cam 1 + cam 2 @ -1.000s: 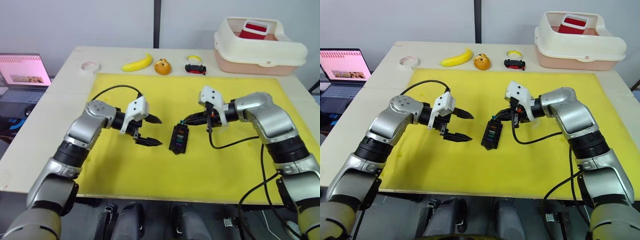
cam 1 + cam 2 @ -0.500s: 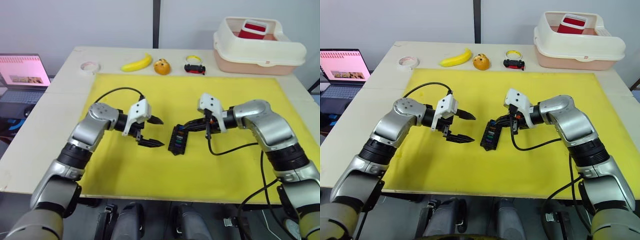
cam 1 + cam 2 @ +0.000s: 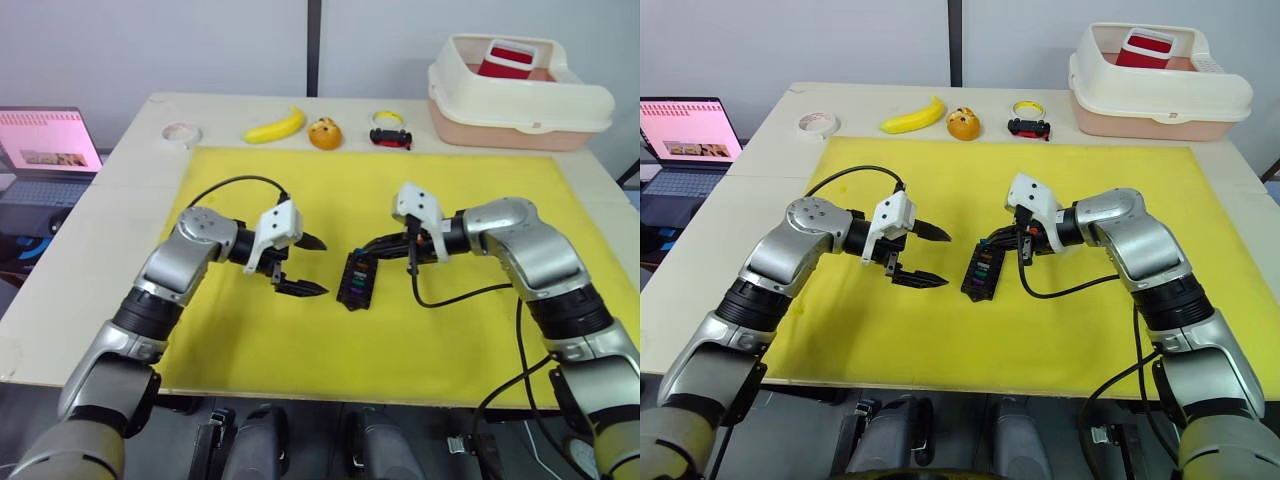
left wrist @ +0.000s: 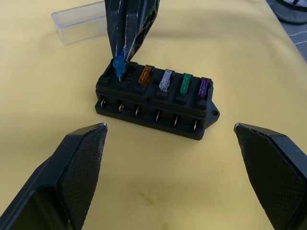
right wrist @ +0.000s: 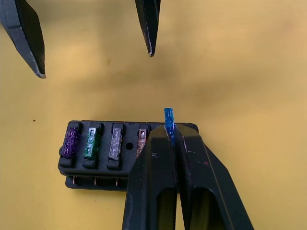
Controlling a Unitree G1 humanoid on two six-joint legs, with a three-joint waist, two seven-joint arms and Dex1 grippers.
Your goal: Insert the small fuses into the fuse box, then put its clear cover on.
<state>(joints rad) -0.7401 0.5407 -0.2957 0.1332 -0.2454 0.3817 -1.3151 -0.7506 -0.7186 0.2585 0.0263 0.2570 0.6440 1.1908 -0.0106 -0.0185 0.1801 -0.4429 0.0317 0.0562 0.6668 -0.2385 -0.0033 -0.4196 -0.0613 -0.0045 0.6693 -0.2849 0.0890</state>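
Observation:
The black fuse box lies on the yellow mat between my two grippers. Amber, grey, green and purple fuses stand in one of its rows. My right gripper is shut on a teal-blue fuse, holding it upright at the box's slot beside the amber one. My left gripper hangs open just left of the box, touching nothing. The clear cover lies on the mat to the right of the box.
Along the mat's far edge lie a tape roll, a banana, an orange toy and a black-and-red toy car. A cream bin stands at the back right. A laptop is off the table's left.
My right gripper has shifted a little down and left, bringing the teal-blue fuse onto the box's slot beside the amber fuse. The left gripper has barely moved and stays open.

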